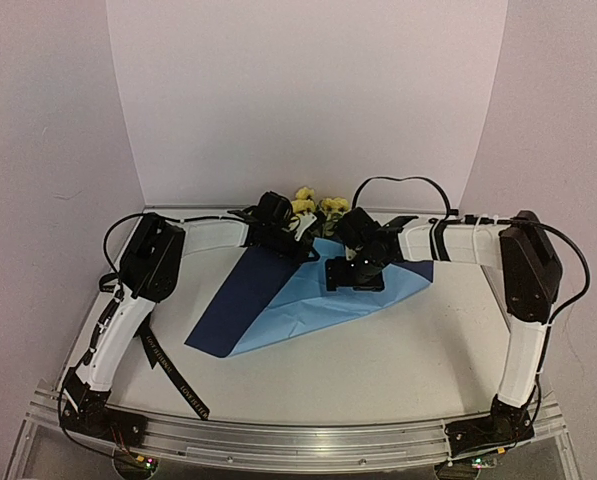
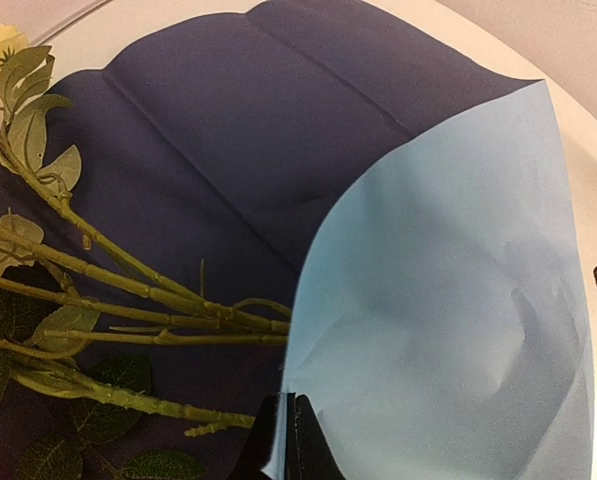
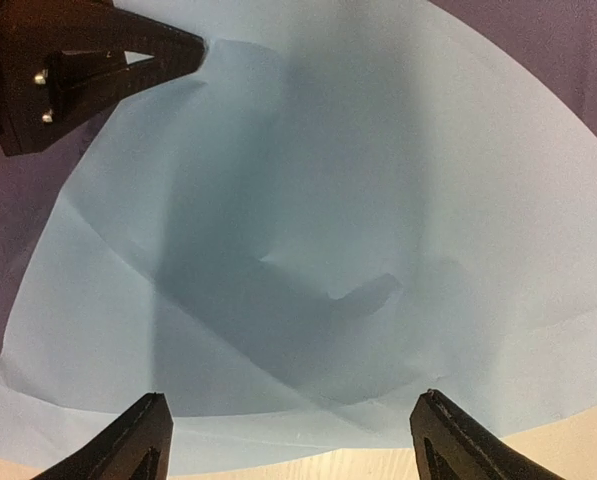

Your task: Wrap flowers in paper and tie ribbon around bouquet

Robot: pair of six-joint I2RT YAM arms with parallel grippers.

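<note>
flowers, position: the flowers point(image 1: 318, 206) lie at the far end of the paper point(image 1: 278, 305), between the two wrists. Only the yellow blooms and some green leaves show from above.
flowers, axis: in the left wrist view the stems lie flat on the navy face, running from the blooms and leaves at upper left down to the lower right. The cut ends reach the edge of the light blue flap.
paper, lie: flat on the table point(image 1: 418, 350), navy face up on the left. A light blue flap is folded over on the right, so the whole forms a wedge. Its long axis runs diagonally from the near-left point to the far-right corner.
paper, edges: the flap's free edge curves up off the navy face beside the stems. The far-right corner lies under the right arm.
left gripper point(image 2: 286, 425): jaws closed tight, pinching the flap's edge just beside the stem ends.
right gripper point(image 3: 293, 395): jaws spread wide and holding nothing, hanging over the blue flap with its shadow on the paper.
ribbon point(image 1: 174, 372): lies slantwise by the left forearm, close to the paper's near-left point, with its near end toward the front rail.
room: tabletop shows near and to the right of the wedge. A white backdrop stands close behind the blooms.
</note>
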